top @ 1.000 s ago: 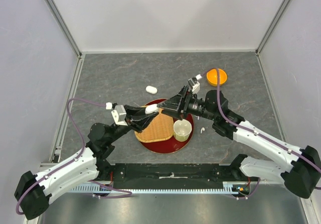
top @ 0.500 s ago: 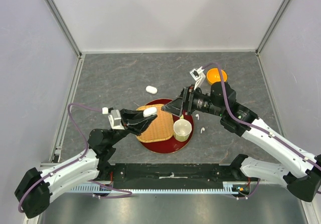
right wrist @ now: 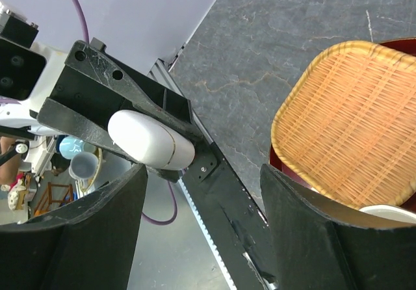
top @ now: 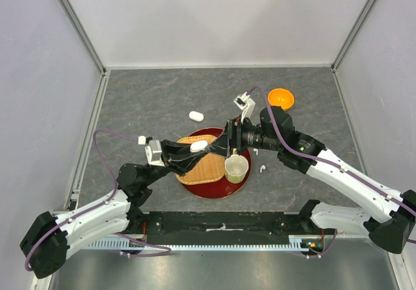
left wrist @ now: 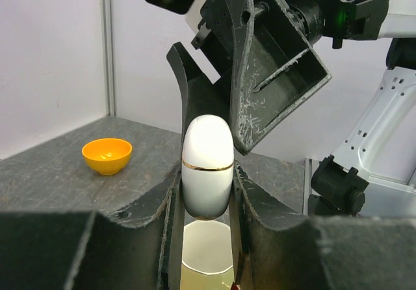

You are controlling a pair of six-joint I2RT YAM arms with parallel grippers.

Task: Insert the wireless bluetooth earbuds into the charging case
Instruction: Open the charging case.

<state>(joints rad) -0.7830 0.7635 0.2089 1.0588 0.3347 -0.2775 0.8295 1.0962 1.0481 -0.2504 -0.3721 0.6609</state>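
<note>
My left gripper [top: 199, 148] is shut on a white pebble-shaped charging case [top: 199, 145] with a gold seam and holds it closed in the air over the wicker tray [top: 203, 168]. In the left wrist view the case [left wrist: 207, 166] stands upright between my fingers [left wrist: 156, 199]. My right gripper [top: 225, 144] is open and empty, just right of the case and facing it; the case [right wrist: 149, 139] shows beyond its left finger [right wrist: 97, 225]. Two tiny white earbuds lie on the table right of the cream cup [top: 236, 167].
The wicker tray and cream cup sit on a red plate [top: 211, 190]. A second white case [top: 195, 116] lies on the table behind the plate. An orange bowl [top: 281, 97] stands at the back right. White walls enclose the table.
My right gripper has swung left and closed in on the case. My left gripper has shifted slightly right with the case still in it.
</note>
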